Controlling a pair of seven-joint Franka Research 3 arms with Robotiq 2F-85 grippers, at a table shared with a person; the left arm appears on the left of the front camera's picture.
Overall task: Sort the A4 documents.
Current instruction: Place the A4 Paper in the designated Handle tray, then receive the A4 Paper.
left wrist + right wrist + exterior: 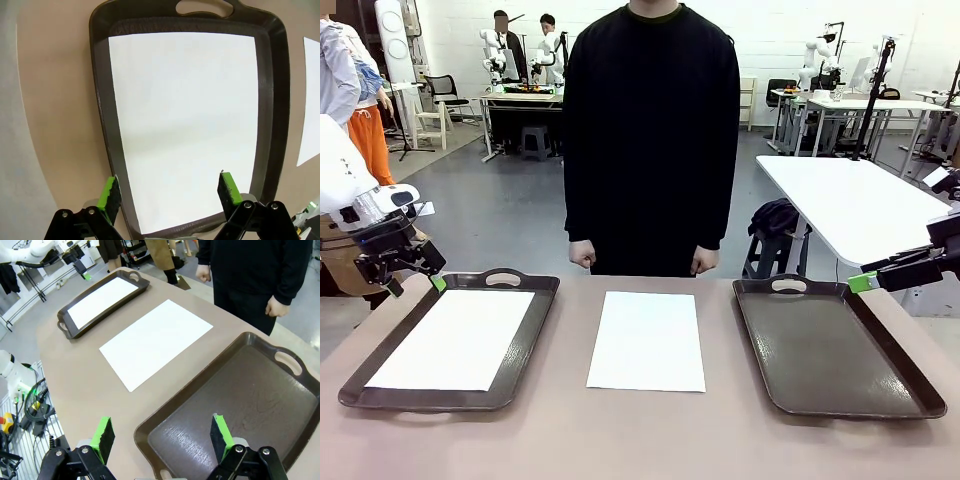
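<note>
Front view shows one A4 sheet (647,340) loose at lower centre between left tray (538,330) and right tray (830,350), a second sheet (455,338) inside the left tray, and left gripper (432,280) and right gripper (865,282) both wide open and empty, so pinching the thin loose sheet's edge likely comes next.

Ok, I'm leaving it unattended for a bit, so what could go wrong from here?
1. The plain white A4 paper sheet lies flat on the tan table; pinching it may crumple or push it rather than lift it.
2. The left gripper hangs open over the second white sheet, already in the left dark brown tray, and could drag it out.
</note>
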